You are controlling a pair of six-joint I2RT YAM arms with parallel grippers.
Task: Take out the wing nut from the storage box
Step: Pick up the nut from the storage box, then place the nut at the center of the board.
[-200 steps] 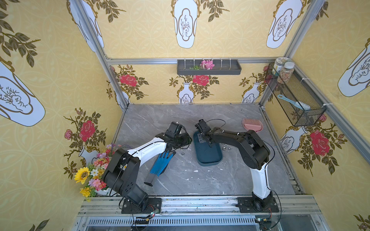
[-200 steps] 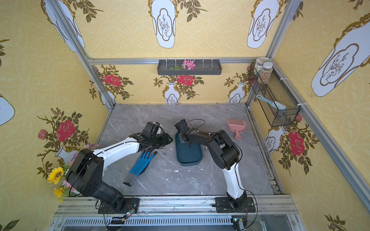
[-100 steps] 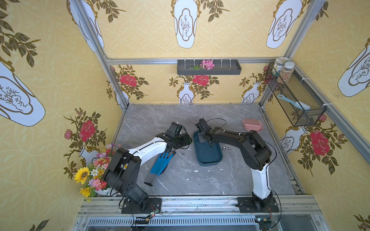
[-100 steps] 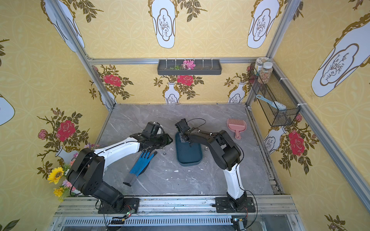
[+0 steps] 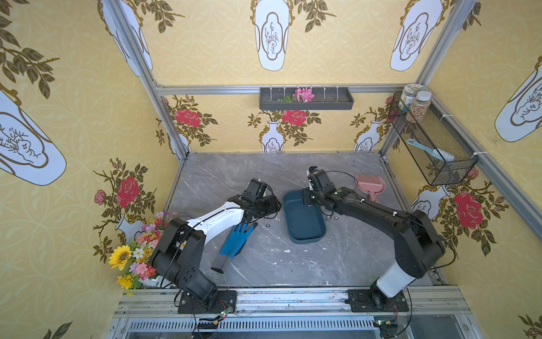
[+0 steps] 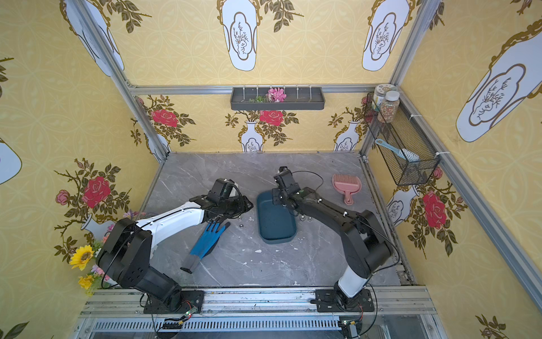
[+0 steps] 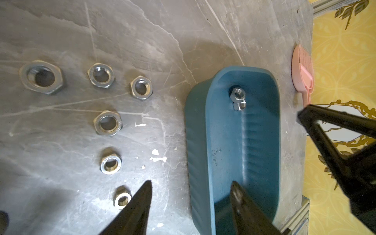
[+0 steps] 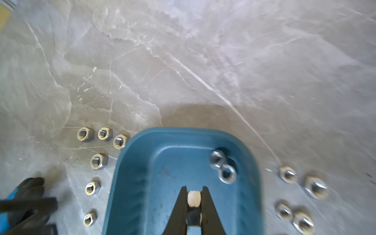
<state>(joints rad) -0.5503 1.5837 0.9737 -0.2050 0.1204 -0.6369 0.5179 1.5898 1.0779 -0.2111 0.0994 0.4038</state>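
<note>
Step in hand: taking the nut out of the shallow dark teal-blue plastic storage box (image 8: 173,173). I judge the pick made and the lift-out well under way.
Right gripper: my right gripper (image 8: 194,189) is pressed together on a small pale rounded piece (image 8: 194,199), over the box's floor.
Wing nut: no winged outline can be made out. I take the pinched piece to be the wing nut but cannot confirm it.
Remaining in box: two silver hex nuts (image 8: 228,174) touch each other near one end wall, apart from my right jaws.
Left gripper: my left gripper (image 7: 191,183) is spread and holds nothing. Both fingers are in the air, higher than the box's rim, and neither is inside the box.
Outside the box: loose silver hex nuts (image 8: 98,161) lie on the grey marble-pattern tabletop (image 8: 203,61) along both long sides of the box.
Next move calls for: constant clamping and travel past the rim to a bare patch beside the box. Avoid the loose nuts and my left fingers.
Risk: the piece is small and the tips are narrow, so I judge it could slip.
</note>
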